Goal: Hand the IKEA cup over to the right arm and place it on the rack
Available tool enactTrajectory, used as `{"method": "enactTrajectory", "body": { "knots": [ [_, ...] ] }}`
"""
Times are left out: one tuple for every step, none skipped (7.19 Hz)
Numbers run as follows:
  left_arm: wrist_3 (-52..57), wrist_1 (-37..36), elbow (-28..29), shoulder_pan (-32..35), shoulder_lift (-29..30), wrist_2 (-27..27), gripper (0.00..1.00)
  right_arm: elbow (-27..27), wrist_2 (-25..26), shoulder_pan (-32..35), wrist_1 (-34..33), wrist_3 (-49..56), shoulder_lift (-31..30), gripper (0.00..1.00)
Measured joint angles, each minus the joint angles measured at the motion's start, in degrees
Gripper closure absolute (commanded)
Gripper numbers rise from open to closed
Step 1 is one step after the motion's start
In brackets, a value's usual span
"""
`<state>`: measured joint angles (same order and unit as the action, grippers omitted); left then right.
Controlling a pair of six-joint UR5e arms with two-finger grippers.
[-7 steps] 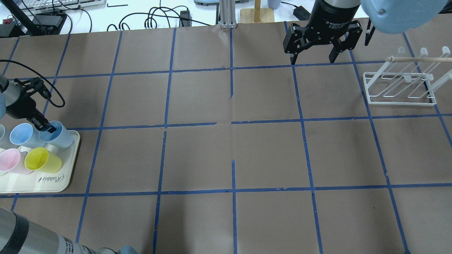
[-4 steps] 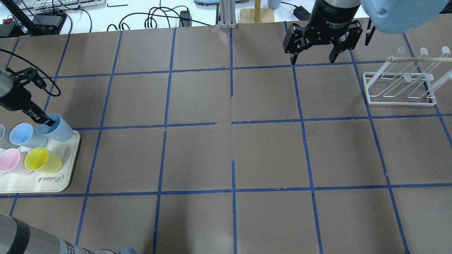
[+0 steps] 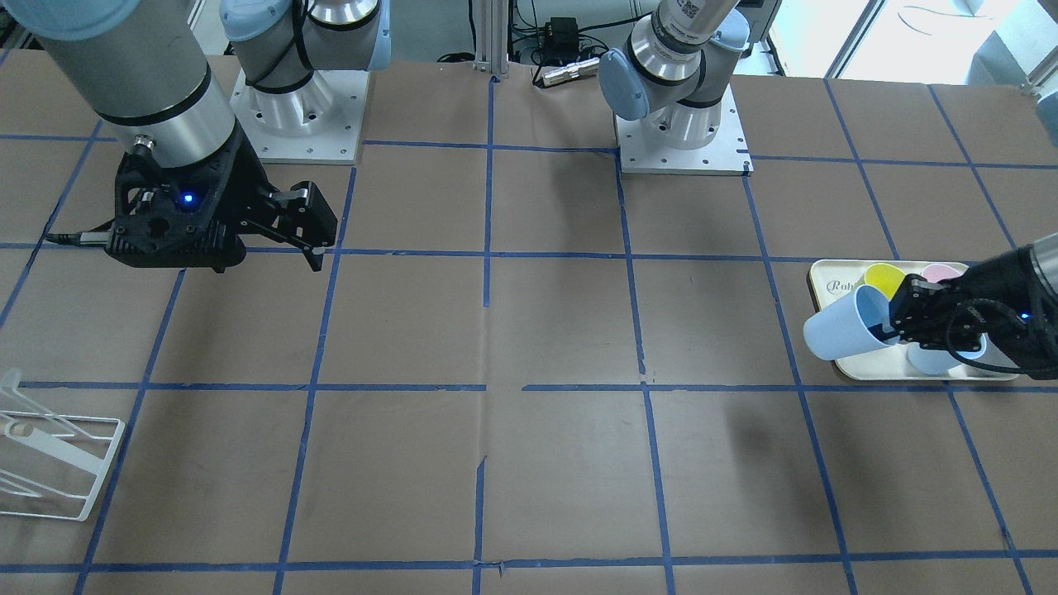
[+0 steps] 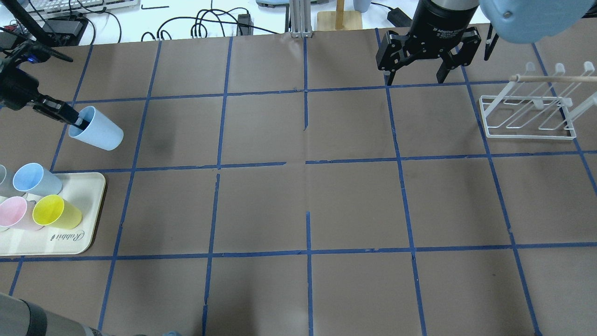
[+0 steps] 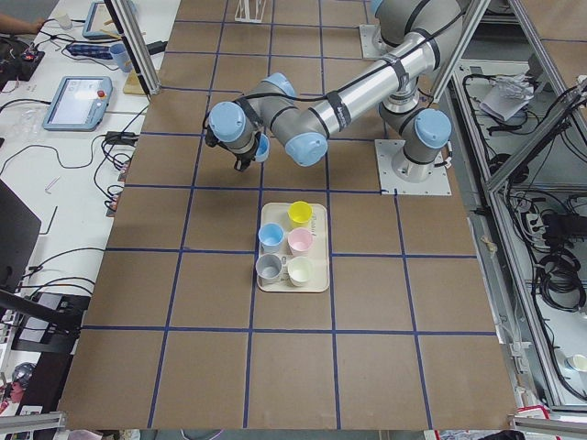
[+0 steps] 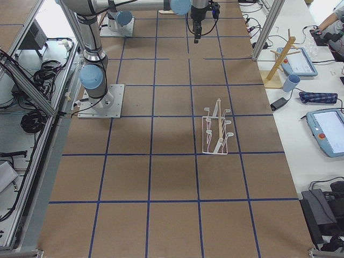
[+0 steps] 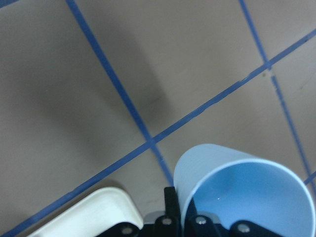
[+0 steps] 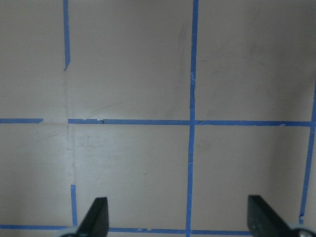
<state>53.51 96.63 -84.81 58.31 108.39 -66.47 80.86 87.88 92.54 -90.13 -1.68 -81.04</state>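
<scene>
My left gripper (image 4: 77, 122) is shut on the rim of a light blue IKEA cup (image 4: 98, 129), one finger inside it. It holds the cup tilted in the air, clear of the cream tray (image 4: 65, 242). The cup also shows in the front-facing view (image 3: 843, 326) and fills the lower right of the left wrist view (image 7: 242, 197). The second blue cup (image 4: 32, 179) stands on the tray. My right gripper (image 4: 415, 77) is open and empty, high over the far right of the table. The white wire rack (image 4: 529, 116) stands to its right, empty.
A yellow cup (image 4: 56, 211) and a pink cup (image 4: 14, 212) stand on the tray with other cups. A thin wooden rod (image 4: 555, 78) crosses above the rack. Cables and a wooden stand lie beyond the table's far edge.
My left gripper has lifted the blue cup off the tray and carried it toward the table's far side. The right gripper has barely moved.
</scene>
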Motion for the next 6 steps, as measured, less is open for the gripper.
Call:
{"method": "enactTrajectory", "body": {
  "knots": [
    [-8.49, 3.11, 0.08, 2.47, -0.81, 7.24, 1.00, 0.00, -0.63, -1.24, -0.09, 0.35, 0.00, 0.00],
    [-16.65, 5.48, -0.18, 5.11, -1.72, 13.90, 1.00, -0.02, -3.07, -3.63, 0.01, 1.93, -0.07, 0.00],
    [-23.47, 8.02, -0.67, 7.87, -2.56, 20.00, 1.00, -0.05, -7.78, -6.70, 0.73, 4.10, -0.12, 0.00],
    [-28.64, 10.64, -1.47, 10.50, -3.29, 26.17, 1.00, -0.07, -13.23, -9.69, 2.50, 5.69, -0.20, 0.00],
    [-32.10, 13.39, -2.91, 13.09, -4.17, 32.84, 1.00, -0.08, -19.05, -12.15, 5.47, 7.45, -0.50, 0.00],
    [-33.84, 16.10, -5.08, 15.95, -5.19, 39.88, 1.00, -0.09, -25.85, -14.40, 9.40, 9.91, -1.07, 0.00]
  ]
}}
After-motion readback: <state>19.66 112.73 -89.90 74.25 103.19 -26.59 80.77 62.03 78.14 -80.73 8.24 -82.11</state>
